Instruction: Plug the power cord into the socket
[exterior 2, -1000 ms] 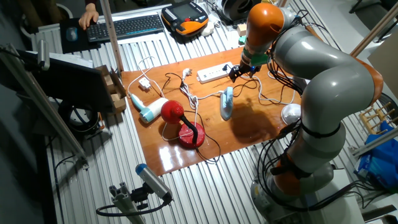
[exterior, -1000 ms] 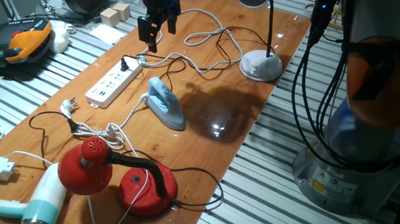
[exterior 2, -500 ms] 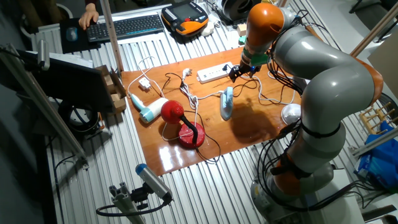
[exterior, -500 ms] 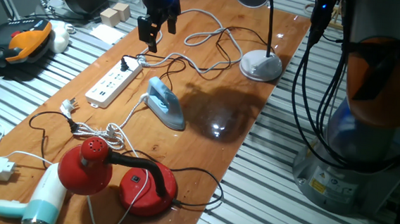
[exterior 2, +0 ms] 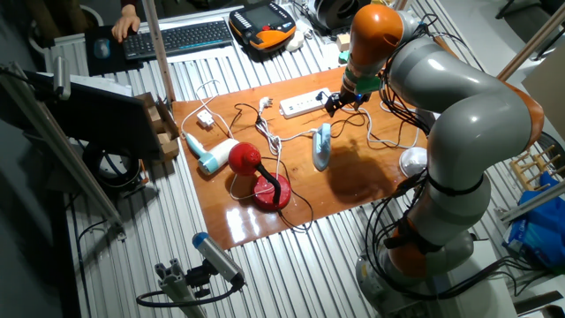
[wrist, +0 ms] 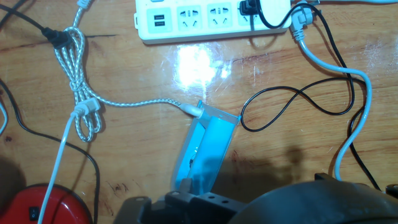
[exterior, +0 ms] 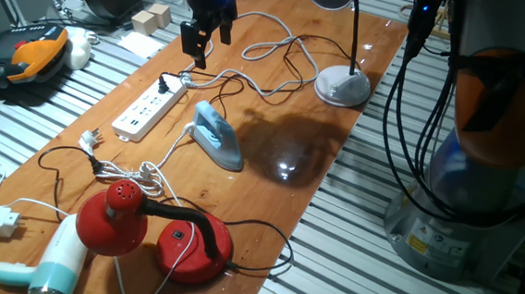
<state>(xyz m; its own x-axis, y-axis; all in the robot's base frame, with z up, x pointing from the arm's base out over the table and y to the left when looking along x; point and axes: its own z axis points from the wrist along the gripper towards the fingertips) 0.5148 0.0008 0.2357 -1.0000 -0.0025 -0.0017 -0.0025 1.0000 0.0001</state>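
The socket (exterior: 147, 110) is a long white power strip near the table's left edge, also seen in the other fixed view (exterior 2: 305, 104) and along the top of the hand view (wrist: 205, 18). The power cord's white plug (wrist: 273, 9) lies on the table just off the strip's end, beside a black plug (wrist: 250, 6). Its white cable (wrist: 364, 87) curves away to the right. My gripper (exterior: 205, 43) hangs above that end of the strip, open and holding nothing; it shows too in the other fixed view (exterior 2: 340, 99). My fingertips show along the bottom edge of the hand view.
A light-blue iron (exterior: 217, 136) lies next to the strip, directly below the hand (wrist: 208, 149). A bundled braided cord (wrist: 78, 74), thin black cables (wrist: 292, 106), a red lamp (exterior: 155, 228), a hair dryer (exterior: 51, 262) and a grey lamp base (exterior: 343, 86) share the table.
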